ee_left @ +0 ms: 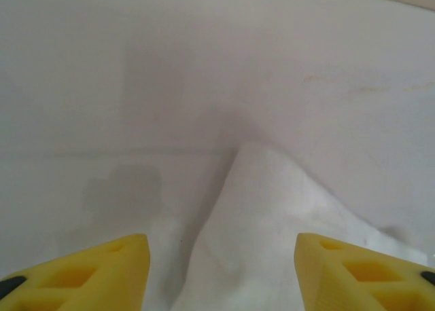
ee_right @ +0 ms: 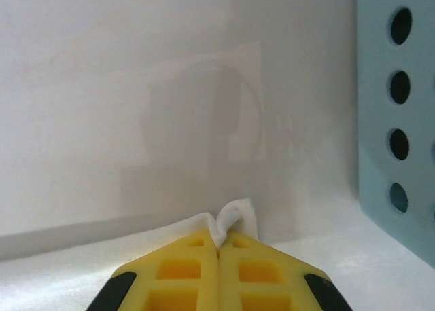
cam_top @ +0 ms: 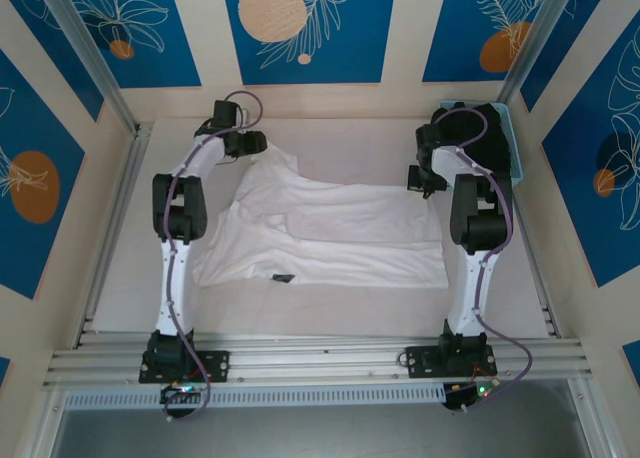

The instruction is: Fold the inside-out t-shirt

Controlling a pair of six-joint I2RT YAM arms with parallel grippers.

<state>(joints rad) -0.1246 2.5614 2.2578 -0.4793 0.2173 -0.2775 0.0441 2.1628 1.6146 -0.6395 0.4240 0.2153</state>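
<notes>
Overhead, worktop point(cam_top: 330, 313): pale, matte, rail-edged.
Walls point(cam_top: 305, 28): blue panels, leaf-and-orange-disc print.
Left end effector point(ee_left: 221, 250): parted, astride white t-shirt point(cam_top: 330, 233) corner.
Right end effector point(ee_right: 219, 246): closed, pinching t-shirt edge.

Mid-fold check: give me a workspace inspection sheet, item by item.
Surface: white table, clean.
Job's things: t-shirt spread out, wrinkled, partly folded.
Clutter: blue basket holding black garment, far right corner.
Pincers: left pincer open over a shirt corner; right pincer shut on the t-shirt's edge.
Cables: purple cables run along both arms.
Surroundings: blue patterned panels, aluminium frame.
</notes>
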